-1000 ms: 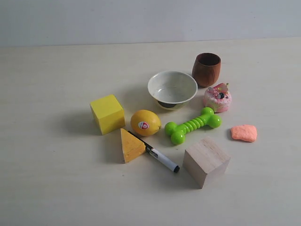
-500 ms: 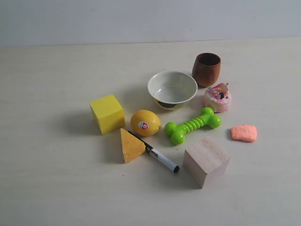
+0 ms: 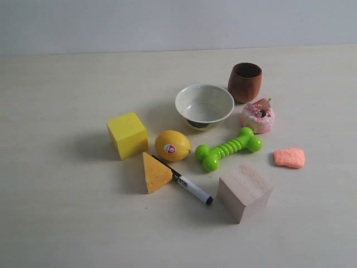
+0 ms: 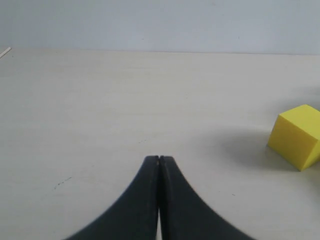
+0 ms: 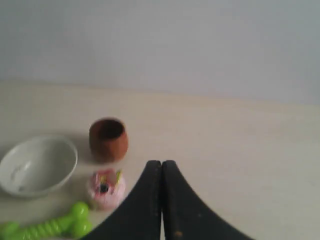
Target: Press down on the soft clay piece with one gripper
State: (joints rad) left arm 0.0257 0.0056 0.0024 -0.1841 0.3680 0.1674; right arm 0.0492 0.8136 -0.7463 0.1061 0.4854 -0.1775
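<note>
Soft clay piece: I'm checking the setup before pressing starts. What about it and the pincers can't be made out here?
- soft clay piece: shows in the exterior view only; neither wrist view catches it.
- left pincer and right pincer: outside the exterior view, so their distance from the clay is unknown.
- lemon: sticker print too small, exterior view.

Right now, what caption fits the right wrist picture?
Shut gripper facing a brown cup, white bowl, pink toy and green bone.
</note>
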